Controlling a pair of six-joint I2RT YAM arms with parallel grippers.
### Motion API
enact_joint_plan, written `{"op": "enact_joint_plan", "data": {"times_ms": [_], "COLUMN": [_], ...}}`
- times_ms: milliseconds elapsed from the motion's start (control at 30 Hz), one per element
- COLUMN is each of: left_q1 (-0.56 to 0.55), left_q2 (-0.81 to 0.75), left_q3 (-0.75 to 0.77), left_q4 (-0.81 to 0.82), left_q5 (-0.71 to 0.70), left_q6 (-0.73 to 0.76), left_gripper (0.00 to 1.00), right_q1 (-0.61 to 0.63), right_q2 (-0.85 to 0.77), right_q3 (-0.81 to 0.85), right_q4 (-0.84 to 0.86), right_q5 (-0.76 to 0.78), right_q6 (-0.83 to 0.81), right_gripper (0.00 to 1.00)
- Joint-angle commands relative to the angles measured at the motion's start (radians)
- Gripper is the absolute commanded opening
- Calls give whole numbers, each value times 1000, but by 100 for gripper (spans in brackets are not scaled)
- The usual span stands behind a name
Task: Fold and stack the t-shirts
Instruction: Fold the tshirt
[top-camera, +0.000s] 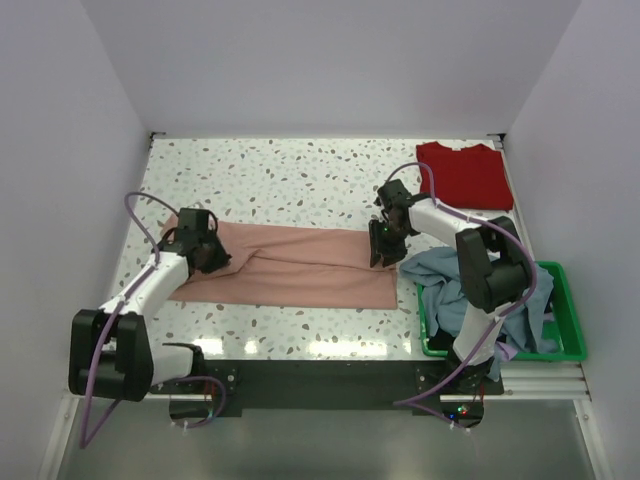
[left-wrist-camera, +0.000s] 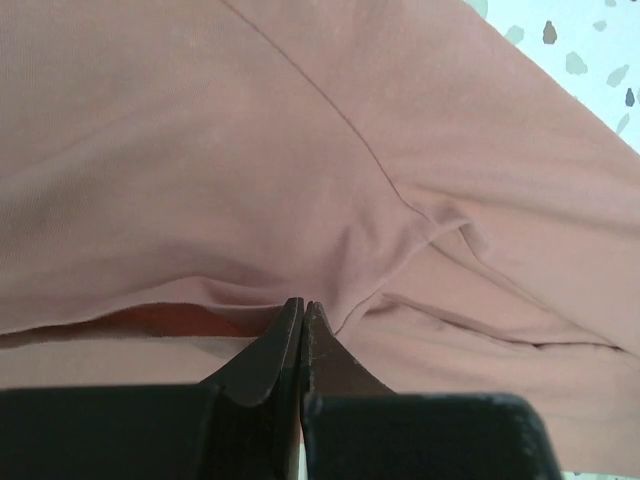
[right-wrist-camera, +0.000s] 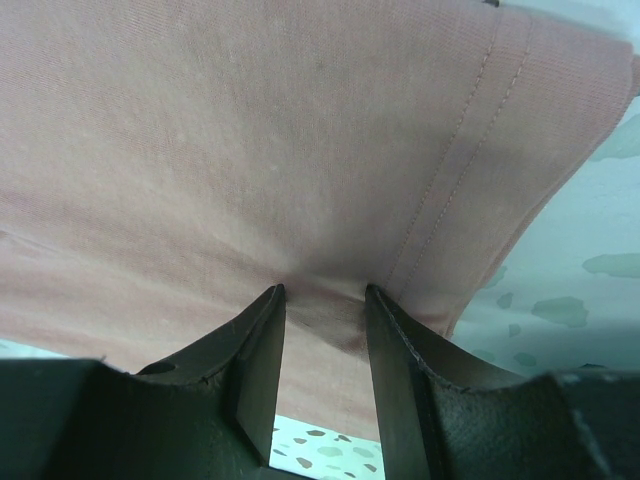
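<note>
White speckled desk (top-camera: 300, 180) carries the limp salmon-pink cotton trousers (top-camera: 290, 265), spread between both jaws. Left gripper (left-wrist-camera: 302, 310) pinches a raised fold; right gripper (right-wrist-camera: 322, 310) stands half-wide, cloth bunched between, beside the hem. Light, floppy, best held at edges.

A: Where's open room?
B: Far-left speckled terrazzo table (top-camera: 270, 170) is bare; so is the near strip.
A: Blockers?
B: Flat salmon-pink cotton trousers span the middle, folded deep red t-shirt (top-camera: 465, 172) fills the far-right corner, green plastic basket (top-camera: 565, 320) heaped with blue-grey shirts takes the near-right.
</note>
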Motion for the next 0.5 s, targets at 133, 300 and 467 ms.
{"op": "enact_joint_plan", "data": {"times_ms": [133, 300, 467], "left_q1": [-20, -27, -34], "left_q2": [-110, -173, -286], "left_q3": [-37, -85, -131], "left_q4": [-59, -64, -27], "left_q5": [-29, 3, 147], "left_q6": [-88, -120, -147], "left_gripper": [0, 28, 38], "right_q1": [13, 16, 16], "right_q2": [38, 38, 39], "right_q3": [14, 13, 11], "right_q4": [25, 24, 24], "right_q5": [16, 16, 17], "right_q6": [-14, -12, -12], "right_gripper": [42, 42, 42]}}
